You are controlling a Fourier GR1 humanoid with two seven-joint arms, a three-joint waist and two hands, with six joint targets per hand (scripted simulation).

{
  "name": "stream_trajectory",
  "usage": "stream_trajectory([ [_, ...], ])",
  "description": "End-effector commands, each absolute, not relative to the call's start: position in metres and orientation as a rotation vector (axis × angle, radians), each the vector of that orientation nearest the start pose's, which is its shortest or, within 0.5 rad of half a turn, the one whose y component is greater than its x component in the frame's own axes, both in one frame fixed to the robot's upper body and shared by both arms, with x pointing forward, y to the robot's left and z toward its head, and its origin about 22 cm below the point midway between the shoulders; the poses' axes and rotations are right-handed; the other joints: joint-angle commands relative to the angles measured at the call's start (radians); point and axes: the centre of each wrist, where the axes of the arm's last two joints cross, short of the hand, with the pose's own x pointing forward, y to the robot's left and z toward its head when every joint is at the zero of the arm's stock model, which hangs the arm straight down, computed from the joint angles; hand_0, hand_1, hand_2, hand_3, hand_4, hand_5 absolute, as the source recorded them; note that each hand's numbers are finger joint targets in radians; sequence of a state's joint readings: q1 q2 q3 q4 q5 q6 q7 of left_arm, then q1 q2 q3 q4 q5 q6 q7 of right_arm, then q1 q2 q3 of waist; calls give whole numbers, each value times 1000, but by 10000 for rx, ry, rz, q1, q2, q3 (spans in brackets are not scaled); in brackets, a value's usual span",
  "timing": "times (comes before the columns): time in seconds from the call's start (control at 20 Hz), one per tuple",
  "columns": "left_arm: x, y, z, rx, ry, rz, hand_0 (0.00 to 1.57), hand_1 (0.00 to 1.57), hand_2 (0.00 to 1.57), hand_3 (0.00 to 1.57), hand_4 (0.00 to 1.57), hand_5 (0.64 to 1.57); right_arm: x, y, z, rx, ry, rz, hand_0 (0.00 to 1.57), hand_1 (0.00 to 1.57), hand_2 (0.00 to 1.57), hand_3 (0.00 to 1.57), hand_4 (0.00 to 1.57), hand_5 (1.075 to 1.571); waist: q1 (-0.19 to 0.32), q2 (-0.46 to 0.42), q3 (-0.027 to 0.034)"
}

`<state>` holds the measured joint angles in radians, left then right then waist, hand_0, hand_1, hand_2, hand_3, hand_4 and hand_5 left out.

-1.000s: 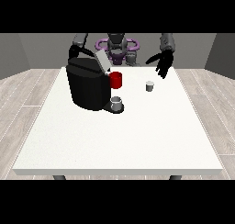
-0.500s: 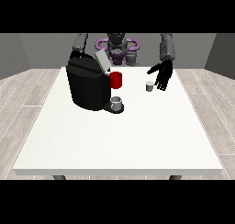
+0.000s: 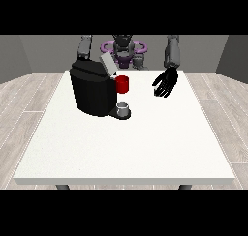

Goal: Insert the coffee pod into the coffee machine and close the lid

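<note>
Hand (image 3: pixel 165 82) at view's right, fingers hanging loosely, pod hidden

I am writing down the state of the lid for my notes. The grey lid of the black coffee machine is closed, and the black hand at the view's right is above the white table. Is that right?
Not quite. In the front view the grey lid of the black coffee machine stands open, tilted upward. The rest holds: the black hand at the view's right is above the white table.
</note>
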<state>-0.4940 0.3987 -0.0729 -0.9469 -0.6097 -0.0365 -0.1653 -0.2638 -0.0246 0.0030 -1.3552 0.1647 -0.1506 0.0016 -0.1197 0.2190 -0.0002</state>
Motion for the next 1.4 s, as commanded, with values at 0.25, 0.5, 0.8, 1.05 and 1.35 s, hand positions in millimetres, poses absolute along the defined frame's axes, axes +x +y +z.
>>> stream_trajectory([
  [0.25,356,306,3,7507,-12605,-11996,826,826,998,857,340,1571,295,-192,-2,-1159,-15979,1382,0,0,0,0,0,1571,-397,-169,2],
  [0.5,356,312,-5,7250,-11703,-12864,748,748,941,809,373,1571,290,-195,-18,-1240,-15787,1232,0,0,0,0,0,1571,-283,-229,2],
  [0.8,363,308,-7,6961,-11873,-12923,909,909,1050,956,411,1571,304,-209,-6,-2427,-15214,1462,0,0,0,0,0,1571,-114,-441,-2],
  [1.05,372,271,1,6085,-12380,-13277,1277,1277,1311,1244,496,1571,295,-219,-39,-2778,-14380,958,0,0,0,0,0,1571,424,-1171,6],
  [1.35,389,282,26,5047,-13267,-12091,1447,1447,1431,1354,530,1571,292,-227,-40,-2783,-14636,1100,0,0,0,0,0,1571,210,-1199,4],
])
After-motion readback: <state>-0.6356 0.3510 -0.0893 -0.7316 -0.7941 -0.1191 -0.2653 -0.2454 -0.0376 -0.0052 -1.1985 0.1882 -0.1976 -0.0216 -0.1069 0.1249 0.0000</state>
